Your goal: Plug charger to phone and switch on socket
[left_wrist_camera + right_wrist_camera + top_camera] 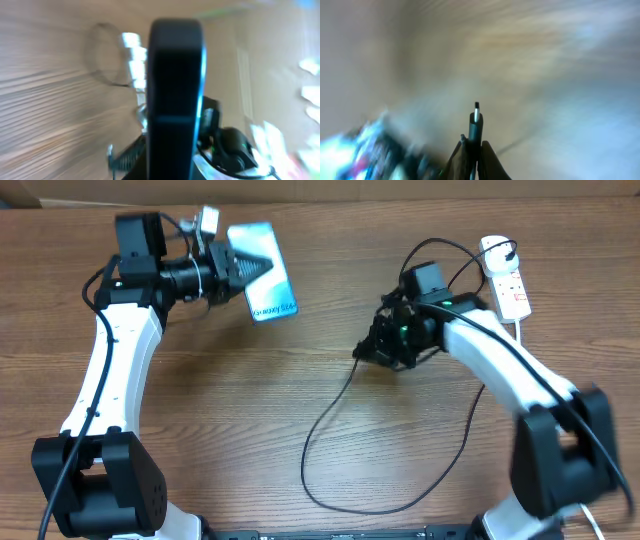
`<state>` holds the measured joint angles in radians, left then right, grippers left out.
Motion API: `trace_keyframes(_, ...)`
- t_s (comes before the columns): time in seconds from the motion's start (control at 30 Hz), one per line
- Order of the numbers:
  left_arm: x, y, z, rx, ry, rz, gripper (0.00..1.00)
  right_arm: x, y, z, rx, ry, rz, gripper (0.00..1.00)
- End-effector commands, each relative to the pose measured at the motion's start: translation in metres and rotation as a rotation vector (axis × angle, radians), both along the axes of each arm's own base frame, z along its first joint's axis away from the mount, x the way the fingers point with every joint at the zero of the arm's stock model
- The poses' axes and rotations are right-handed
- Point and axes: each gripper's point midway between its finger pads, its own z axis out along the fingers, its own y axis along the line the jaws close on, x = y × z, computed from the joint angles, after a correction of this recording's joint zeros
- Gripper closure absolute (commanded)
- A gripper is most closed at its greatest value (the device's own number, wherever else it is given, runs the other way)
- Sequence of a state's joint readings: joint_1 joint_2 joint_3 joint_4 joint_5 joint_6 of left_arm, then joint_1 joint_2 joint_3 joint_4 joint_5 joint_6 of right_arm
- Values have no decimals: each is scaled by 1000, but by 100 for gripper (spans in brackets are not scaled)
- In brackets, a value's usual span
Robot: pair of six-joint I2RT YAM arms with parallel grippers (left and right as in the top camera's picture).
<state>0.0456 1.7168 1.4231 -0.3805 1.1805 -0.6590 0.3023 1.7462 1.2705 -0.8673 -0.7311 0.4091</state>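
My left gripper [240,268] is shut on the phone [268,276], a slim phone with a light-blue screen and dark text, held at the back left of the table. In the left wrist view the phone [175,90] stands edge-on as a dark slab between the fingers. My right gripper [362,352] is shut on the charger's connector [476,122], whose metal tip points out past the fingers. The black cable [320,440] loops over the table toward the front. The white socket strip [508,280] with red markings lies at the back right.
The brown wooden table [220,400] fills the view. The socket's thick white cord [522,330] runs down under my right arm. The wrist views are blurred. My right arm shows behind the phone in the left wrist view [235,150].
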Motion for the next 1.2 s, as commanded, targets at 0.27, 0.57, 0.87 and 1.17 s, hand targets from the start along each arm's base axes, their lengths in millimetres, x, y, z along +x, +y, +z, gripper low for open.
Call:
trace_keyframes(0.27,-45,-34,60,-227,35,-298,96,-65,38,145,719,-272,415,96)
trace_keyframes(0.57,-42,-61,54,-196,101,-264,96,-68,38,156,788,-279,433,96)
trace_keyframes(0.87,-20,-57,45,-159,142,-125,96,-61,40,170,841,-284,450,96)
trace_keyframes(1.17,-6,-57,61,-198,142,-64,96,-39,46,172,774,-280,400,96)
